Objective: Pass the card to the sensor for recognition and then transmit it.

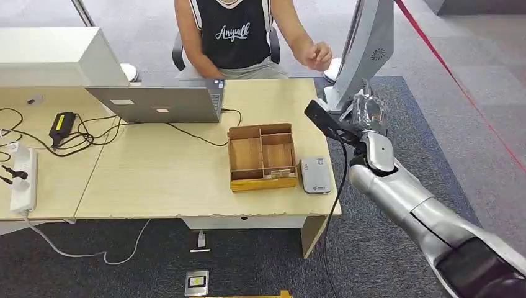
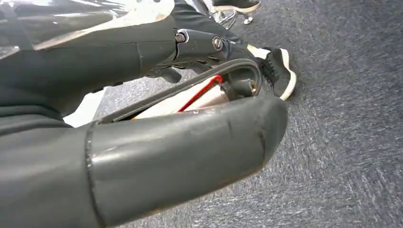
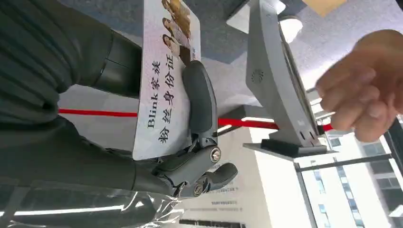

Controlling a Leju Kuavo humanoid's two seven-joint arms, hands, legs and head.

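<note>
Card (image 3: 164,80) clamped in right hand (image 3: 142,118), seen plainly from the right wrist: white face, one dark finger (image 3: 199,102) pressed across it, thick thumb behind. Printed on it "Blink" and two rows of Chinese characters, with small portrait photos at one end. Same view also shows person's hand (image 3: 366,88) close by, loosely curled, and grey stand (image 3: 275,80) between the two.

From the head view, right hand (image 1: 367,115) raised beyond the far right corner of counter (image 1: 161,180), beside the base of that grey stand (image 1: 366,49); card itself not to be made out there, only a glossy wrapping on the hand. Seated person (image 1: 239,31) behind the counter in dark sleeveless top with white script, maybe "Anyuth", not surely readable; their hand (image 1: 315,54) held out toward the robot's hand, not touching.

Left hand (image 2: 166,142) hanging over grey carpet in the left wrist view; thick grey thumb very near the lens, whether fingers are apart or together cannot tell.

On the counter: wooden tray (image 1: 262,158) with several compartments, contents too flat and small to tell. Just beside it, at its right, grey card sensor (image 1: 315,175) with a small mark, unreadable. Further left, open laptop (image 1: 158,102), black adapter (image 1: 62,126) with tangled cables, white power strip (image 1: 23,177).
</note>
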